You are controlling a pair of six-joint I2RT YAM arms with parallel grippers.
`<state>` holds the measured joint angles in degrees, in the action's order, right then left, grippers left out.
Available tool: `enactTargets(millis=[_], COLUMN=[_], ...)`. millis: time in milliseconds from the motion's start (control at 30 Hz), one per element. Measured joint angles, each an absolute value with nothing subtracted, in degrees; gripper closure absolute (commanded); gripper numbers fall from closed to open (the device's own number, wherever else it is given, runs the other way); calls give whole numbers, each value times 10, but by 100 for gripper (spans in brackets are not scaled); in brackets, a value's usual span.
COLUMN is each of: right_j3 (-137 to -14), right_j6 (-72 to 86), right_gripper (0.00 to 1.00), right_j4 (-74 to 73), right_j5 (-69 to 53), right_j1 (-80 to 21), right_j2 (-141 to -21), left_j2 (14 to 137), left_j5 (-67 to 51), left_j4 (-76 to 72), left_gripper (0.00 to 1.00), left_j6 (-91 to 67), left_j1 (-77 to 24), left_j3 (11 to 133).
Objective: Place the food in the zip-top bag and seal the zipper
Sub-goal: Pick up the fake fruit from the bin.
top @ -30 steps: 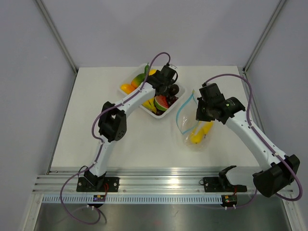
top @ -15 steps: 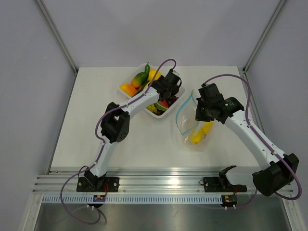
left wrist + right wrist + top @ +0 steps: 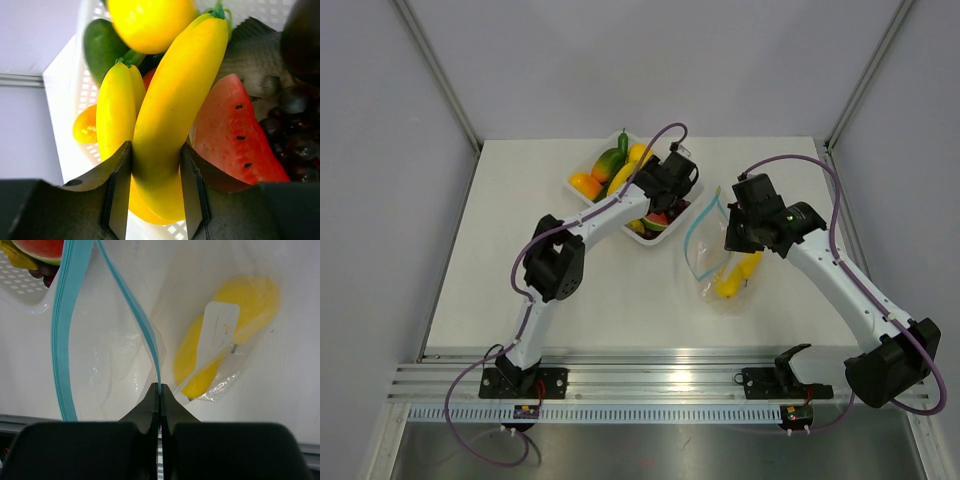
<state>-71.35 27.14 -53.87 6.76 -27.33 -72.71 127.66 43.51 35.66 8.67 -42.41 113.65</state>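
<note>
My left gripper (image 3: 156, 180) is shut on a long yellow banana (image 3: 175, 110) over the white tray (image 3: 582, 170); it also shows in the top view (image 3: 665, 195). A second banana (image 3: 116, 110) lies just left of it. My right gripper (image 3: 160, 392) is shut on the light-blue zipper strip (image 3: 132, 305) of the clear zip-top bag (image 3: 715, 255), holding its mouth open. Yellow food pieces (image 3: 225, 335) lie inside the bag's bottom, also seen in the top view (image 3: 735, 275).
The tray holds a watermelon slice (image 3: 232, 130), dark grapes (image 3: 295, 135), a green vegetable (image 3: 102, 42), a round yellow fruit (image 3: 150, 22) and an orange piece (image 3: 85, 127). The aluminium rail (image 3: 660, 385) runs along the near table edge.
My left gripper has moved only slightly over the tray and now grips the banana. The right arm and bag have barely moved.
</note>
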Motion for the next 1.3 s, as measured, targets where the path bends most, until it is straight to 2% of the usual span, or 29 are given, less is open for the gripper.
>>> enactTargets(millis=[333,833,1100,1300], right_j3=[-705,-704,-704,-704], right_j6=[281,295,305,314], right_gripper=[100,100,100,100], right_j4=[-529,-516,-503,-497], right_j5=[62,46,30,19], right_j1=[-273,-273,-273,-273], right_j2=[-725,-719,-722,-723], left_j2=[1180,1114,998,943], left_j5=[474,488,481,481], left_j4=[330,321,327,273], left_gripper=[100,100,100,100], left_j6=[106,117,85,83], left_j1=[-424,-442,-509,-582], left_j3=[1119,1119,1097,1023])
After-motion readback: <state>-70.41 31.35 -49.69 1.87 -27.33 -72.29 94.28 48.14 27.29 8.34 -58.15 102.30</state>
